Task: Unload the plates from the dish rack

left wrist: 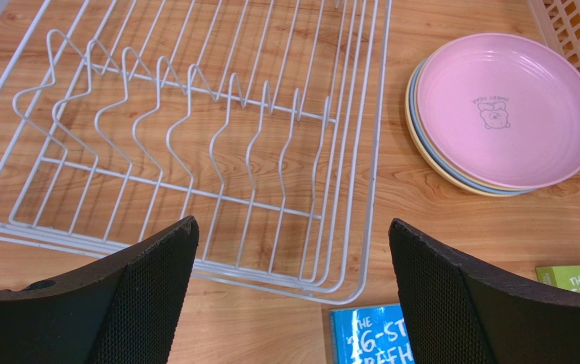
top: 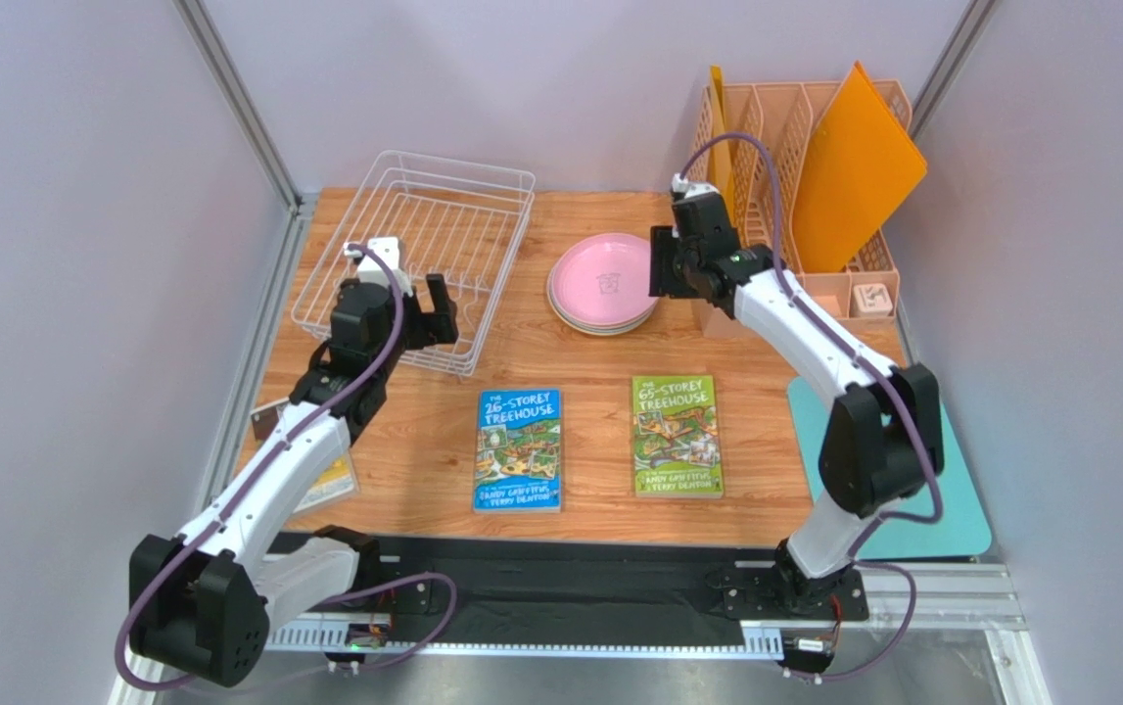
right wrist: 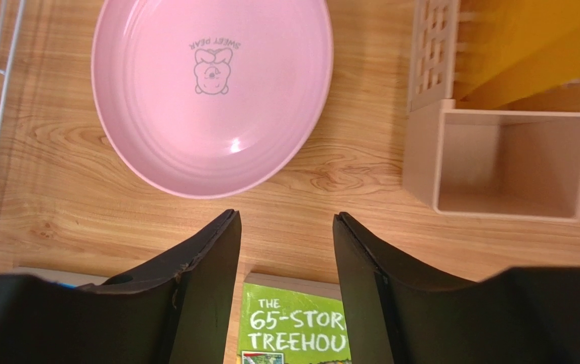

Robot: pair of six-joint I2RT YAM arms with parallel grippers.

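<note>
**Plates unloaded.** The plates lie stacked flat on the table, pink one uppermost, just beside the dish rack. Its prongs hold nothing, so unloading looks complete. The right gripper, jaws partly apart, hangs near the stack's edge and grips nothing. The left gripper, jaws wide apart, hovers over the rack's near rim, likewise empty.
</note>
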